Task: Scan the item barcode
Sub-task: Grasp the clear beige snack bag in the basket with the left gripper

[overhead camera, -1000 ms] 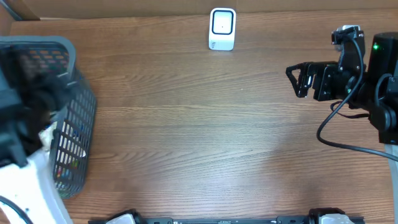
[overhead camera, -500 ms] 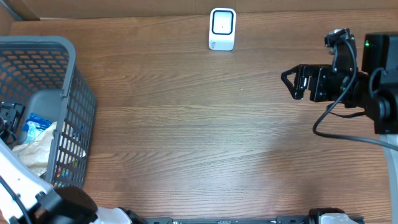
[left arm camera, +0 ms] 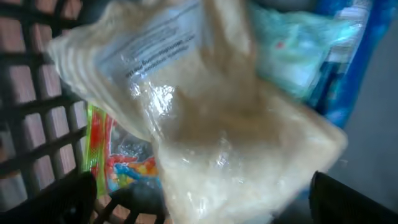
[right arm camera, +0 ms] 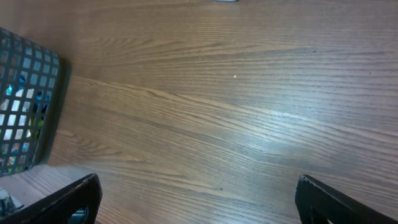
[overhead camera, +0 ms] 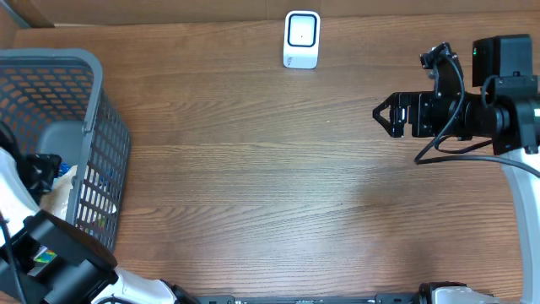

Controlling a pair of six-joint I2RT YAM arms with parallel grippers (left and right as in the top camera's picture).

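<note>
Wooden table [overhead camera: 253, 186] carries a grey mesh basket [overhead camera: 94, 110] at its left and a white barcode scanner [overhead camera: 301, 39] at the far edge. The left wrist view shows inside the basket: a clear packet [left arm camera: 211, 124] lies over a colourful packet [left arm camera: 121, 165], close below the left gripper [left arm camera: 199, 202], whose fingers stand spread and pinch nothing. The right gripper [overhead camera: 384, 114], also spread, hovers over the table.

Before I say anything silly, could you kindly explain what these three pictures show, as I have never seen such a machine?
It is two robot arms at a wooden table. One picture looks down from above; the others come from cameras on each wrist. On the table stand a grey basket of packets and a small white scanner. The left pincer is open above a clear bag inside the basket. The right pincer is open over bare wood. Neither holds anything.
</note>
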